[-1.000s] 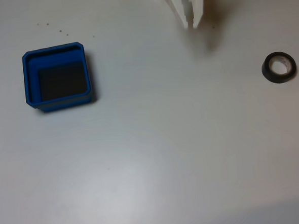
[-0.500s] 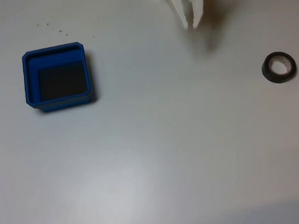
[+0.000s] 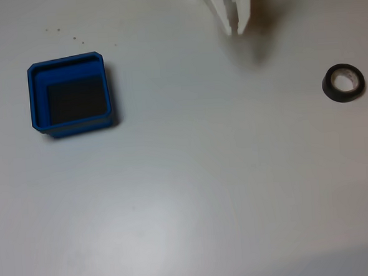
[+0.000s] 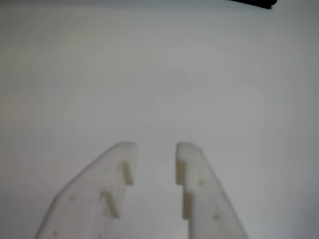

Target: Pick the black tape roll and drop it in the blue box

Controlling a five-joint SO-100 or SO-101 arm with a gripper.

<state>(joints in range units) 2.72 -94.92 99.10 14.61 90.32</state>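
Blue box (image 3: 69, 95) seen at left of the fixed view on a white table (image 3: 187, 194), white gripper (image 3: 234, 30) held empty at top centre, fingers slightly parted, black tape roll (image 3: 343, 83) lying flat at far right, well apart from both.

The white gripper (image 3: 235, 30) points down at the top edge, fingers (image 4: 194, 179) slightly parted.

- Fixed view: soft, even light; broad pale glare patch on the matte white table top (image 3: 146, 234), lower left-centre.
- Faint shadow under the white two-finger plastic gripper (image 3: 234, 30).
- Wrist view: washed out, low contrast, slightly blurry.
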